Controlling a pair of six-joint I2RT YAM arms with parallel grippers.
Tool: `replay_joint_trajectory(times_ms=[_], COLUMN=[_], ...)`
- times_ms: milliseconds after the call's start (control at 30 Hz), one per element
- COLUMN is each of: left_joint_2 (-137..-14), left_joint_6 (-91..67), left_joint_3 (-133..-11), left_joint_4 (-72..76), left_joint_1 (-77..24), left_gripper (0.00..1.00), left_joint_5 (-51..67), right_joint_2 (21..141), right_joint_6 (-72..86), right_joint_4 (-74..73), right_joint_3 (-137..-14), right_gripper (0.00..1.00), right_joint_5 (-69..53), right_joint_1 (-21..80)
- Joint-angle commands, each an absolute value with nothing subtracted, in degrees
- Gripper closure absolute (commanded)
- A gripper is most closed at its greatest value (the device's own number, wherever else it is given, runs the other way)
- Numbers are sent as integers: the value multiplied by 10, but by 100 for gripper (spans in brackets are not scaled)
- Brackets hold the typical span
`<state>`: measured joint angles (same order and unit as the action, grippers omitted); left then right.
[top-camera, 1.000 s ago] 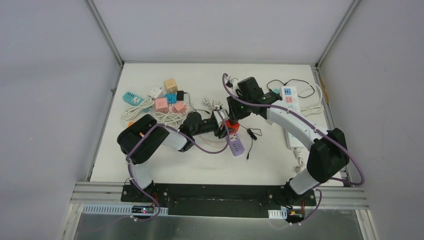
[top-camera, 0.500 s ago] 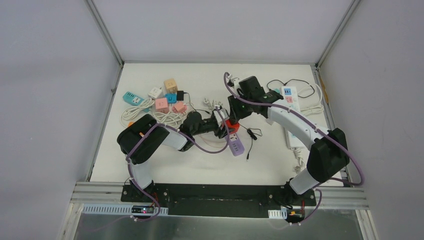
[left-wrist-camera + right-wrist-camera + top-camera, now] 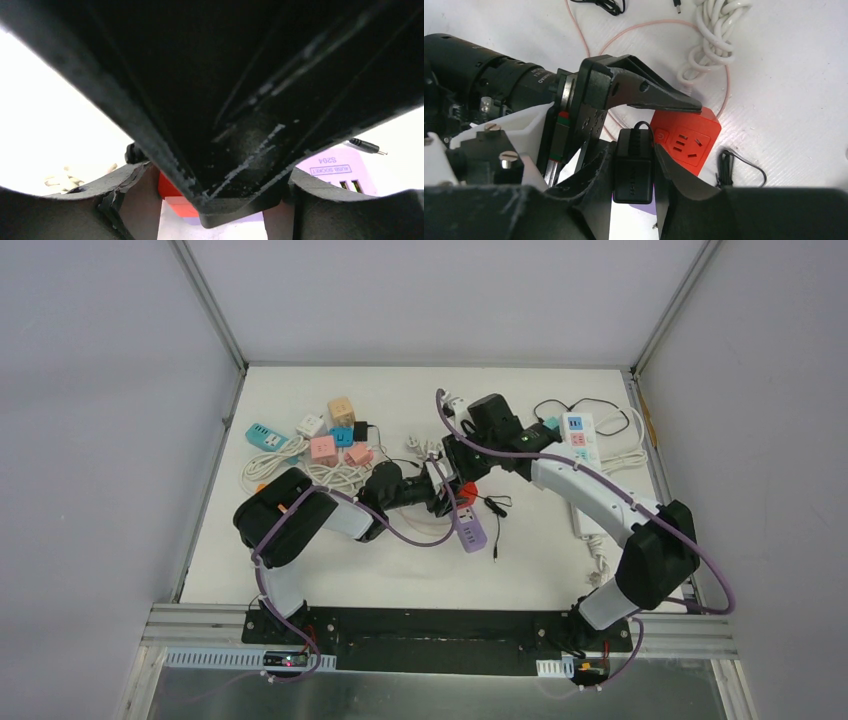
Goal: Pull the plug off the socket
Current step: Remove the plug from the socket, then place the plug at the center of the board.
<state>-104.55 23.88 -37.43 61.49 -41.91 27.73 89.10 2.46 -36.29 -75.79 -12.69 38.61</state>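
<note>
My right gripper [image 3: 635,152] is shut on the black plug [image 3: 634,170], a boxy adapter. It hangs just left of the red socket [image 3: 686,137], and the socket holes that show are empty. My left gripper [image 3: 446,492] is shut on the red socket [image 3: 467,490] from the left, with one finger [image 3: 649,97] along its far edge. In the left wrist view a dark gripper finger fills most of the frame, and the socket [image 3: 175,195] peeks out beside one pad [image 3: 136,205]. My right gripper [image 3: 455,460] hovers right over the left gripper's fingers.
A purple power strip [image 3: 472,532] lies just under and in front of both grippers. Thin black cable [image 3: 492,507] trails right of the socket. Coloured cube sockets with white cords [image 3: 330,445] sit at the back left. A white power strip [image 3: 583,455] lies at the right.
My right gripper has moved left and a little back with the plug in it, and more of the red socket shows beside it. The left arm has stayed put.
</note>
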Motion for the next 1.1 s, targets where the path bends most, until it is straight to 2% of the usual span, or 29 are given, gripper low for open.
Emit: replay_joint_trajectory(times_ms=[0, 400, 600, 633, 767, 967, 1067], left_joint_2=[-1051, -1047, -1045, -1044, -1042, -1044, -1043], left_joint_6=[260, 239, 226, 223, 202, 191, 186], left_joint_3=[-374, -373, -376, -377, -380, -377, -372], left_joint_4=[566, 584, 584, 584, 583, 593, 606], left_joint_1=[-415, -415, -415, -414, -412, -410, -409], left_gripper=[100, 100, 100, 100, 80, 39, 27], left_joint_5=[273, 281, 286, 286, 291, 297, 296], right_joint_2=[875, 793, 804, 813, 877, 988, 1036], right_joint_6=[18, 12, 6, -4, -62, -110, -115], right_joint_4=[-364, -330, -297, -291, -273, -237, -241], right_joint_3=[-774, -734, -721, -723, -749, -791, -814], right_gripper=[100, 100, 100, 100, 100, 100, 100], right_joint_5=[-143, -154, -108, -39, 48, 98, 104], right_joint_1=[387, 261, 210, 203, 178, 169, 160])
